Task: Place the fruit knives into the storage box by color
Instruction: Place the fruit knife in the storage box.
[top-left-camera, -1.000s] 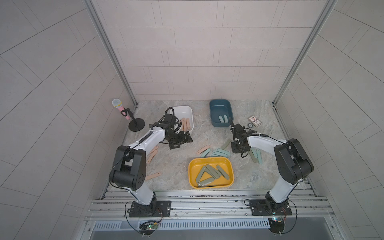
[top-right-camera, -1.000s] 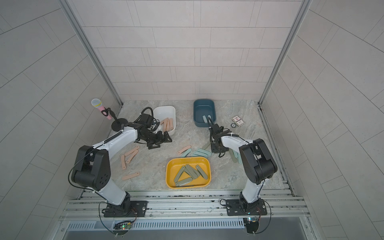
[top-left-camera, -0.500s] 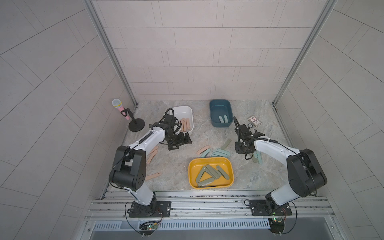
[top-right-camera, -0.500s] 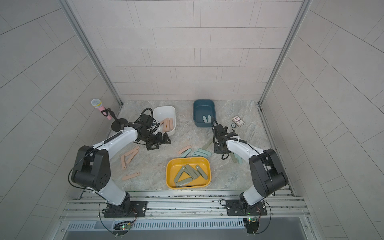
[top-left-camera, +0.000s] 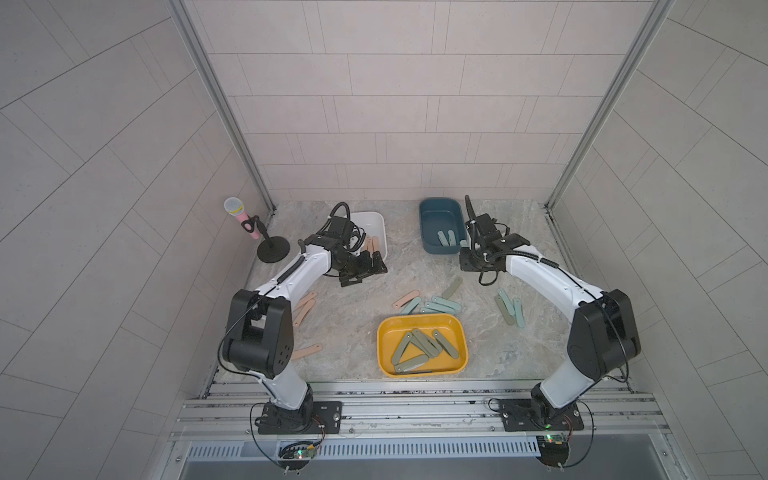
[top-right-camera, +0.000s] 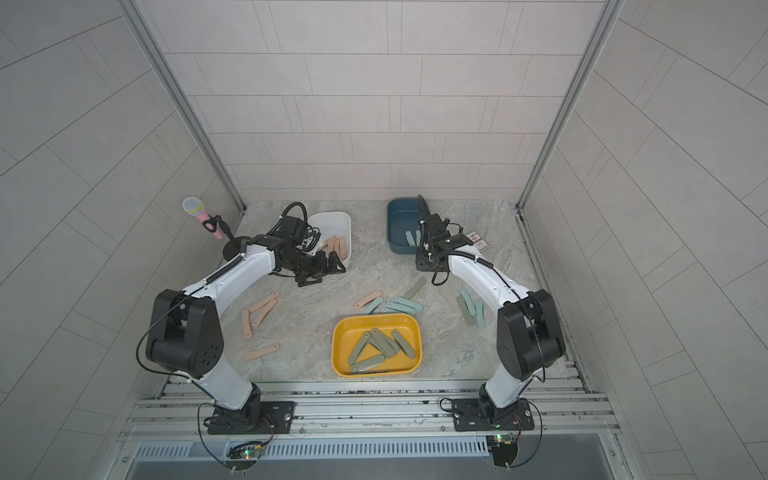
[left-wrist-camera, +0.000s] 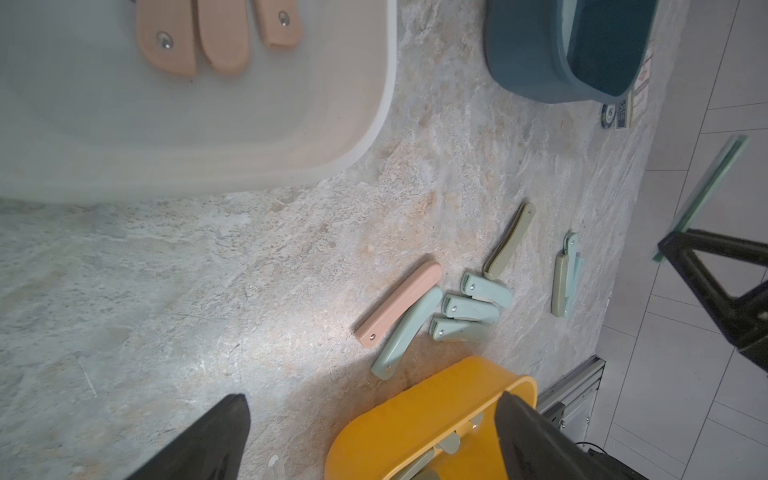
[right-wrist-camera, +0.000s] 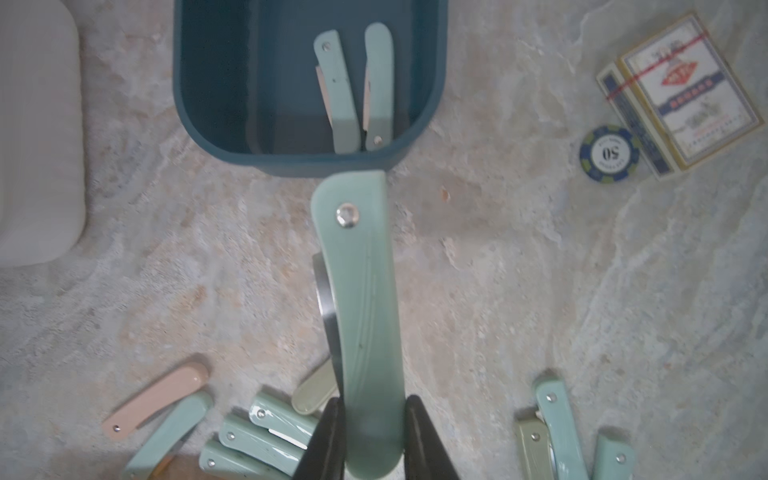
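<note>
Left claw: spread wide, empty, beyond yellow box, off its left.
Pink knives: loose on worktop, left of yellow box.
Olive knives: inside yellow box.
Teal knives: cluster just behind yellow box.
Right claw: clamped on teal knife, beyond yellow box, off its right.

The blue poker chip reads "50"; the card box print is blurred.

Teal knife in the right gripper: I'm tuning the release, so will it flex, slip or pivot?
Probably stiff: the teal knife juts straight from the right gripper without sagging. Its glossy handle, pinched only near one end, might pivot or slip. Flat, so unlikely to roll.
</note>
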